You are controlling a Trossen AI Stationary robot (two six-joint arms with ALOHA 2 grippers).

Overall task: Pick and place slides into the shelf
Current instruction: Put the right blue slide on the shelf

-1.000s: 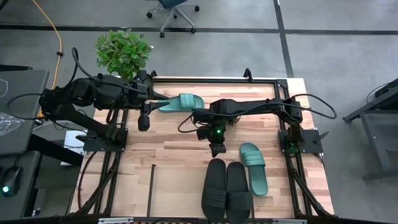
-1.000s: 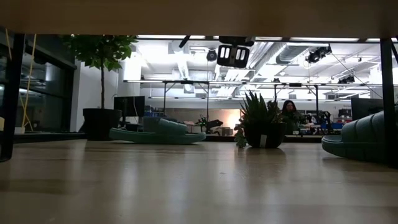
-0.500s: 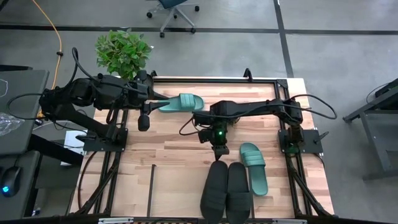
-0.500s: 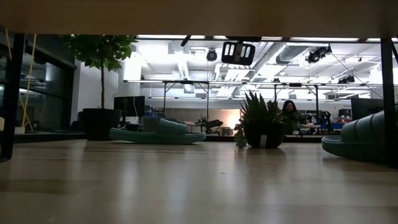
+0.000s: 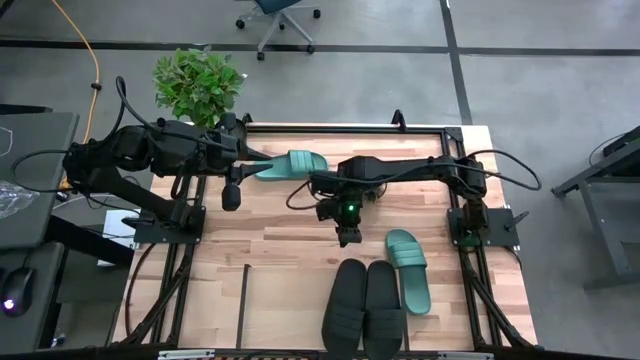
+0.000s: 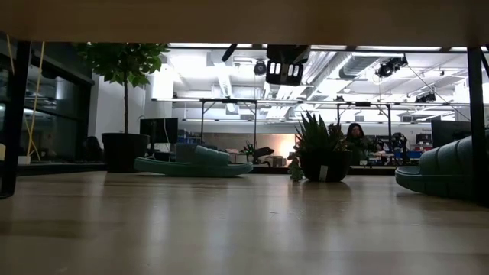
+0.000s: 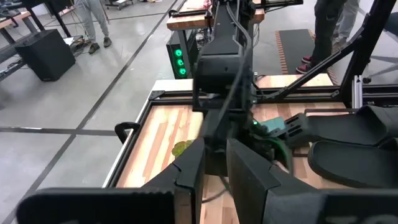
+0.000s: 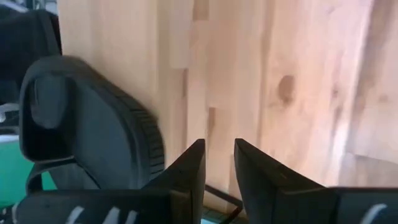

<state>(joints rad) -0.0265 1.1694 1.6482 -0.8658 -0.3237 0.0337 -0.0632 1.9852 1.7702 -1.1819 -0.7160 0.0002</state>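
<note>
Two black slides (image 5: 364,305) lie just below the right gripper (image 5: 348,238) (jaws narrowly parted, holding nothing).

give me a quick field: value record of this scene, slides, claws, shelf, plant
black slides: two side by side on the wooden table, near edge
teal slide 1: right of the black pair
teal slide 2: far side, by the left claw
left claw: far left of table, narrow gap between its fingers
right claw: above mid-table, just beyond the black pair, fingers nearly closed, empty
shelf: not clearly identifiable
plant: beyond far-left corner
</note>
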